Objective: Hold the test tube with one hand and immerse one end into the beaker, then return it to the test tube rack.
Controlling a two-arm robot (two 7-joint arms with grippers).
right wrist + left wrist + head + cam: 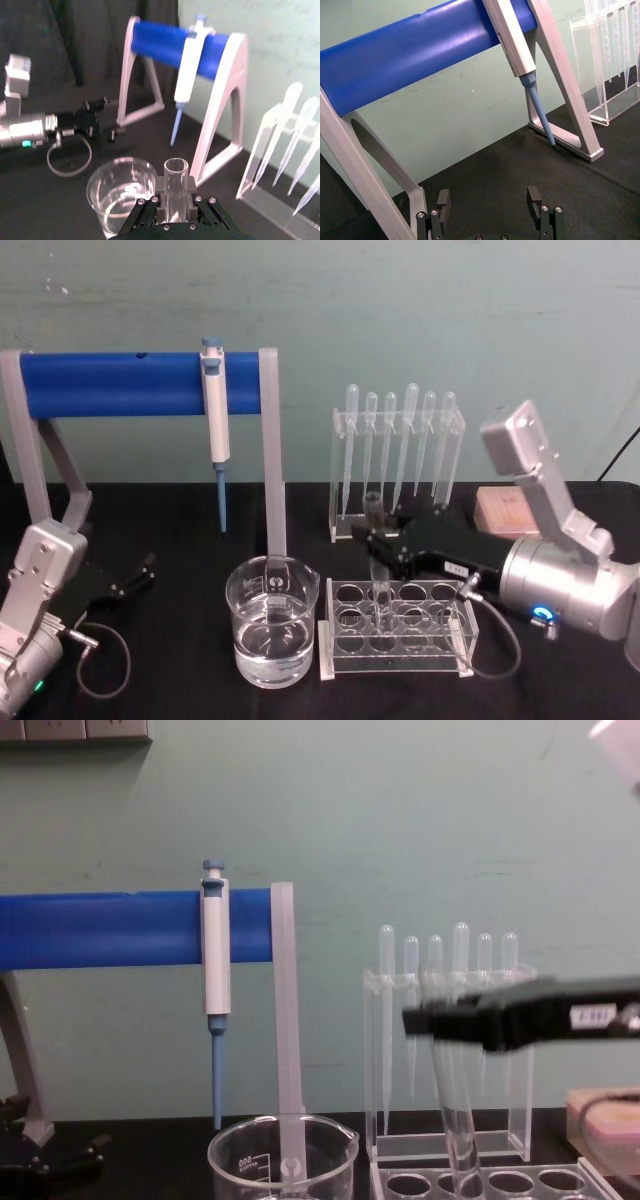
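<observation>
Two black grippers are at work here, and one of them holds something. The black right gripper is shut tight on a clear glass test tube, gripping it near its top. The tube is over the clear plastic test tube rack, which sits just beside the clear glass beaker on the robot's right.

The head view looks down and shows the tube's low end going into a hole in the middle of the rack. I cannot tell if it touches the bottom. It also shows clear liquid in the beaker.

The chest view looks from the side and shows the lean. The tube is almost upright, with its round end down. Its top tips a little toward the beaker.

The right wrist view shows the open rim of the tube pointing up, with one finger pressed on each side.

The black left gripper lies low on the black table, well apart from the beaker on the robot's left. In the left wrist view its fingers are wide apart and hold nothing.

Behind the beaker stands a grey frame with a blue bar, and a blue-and-white pipettor hangs on it.
</observation>
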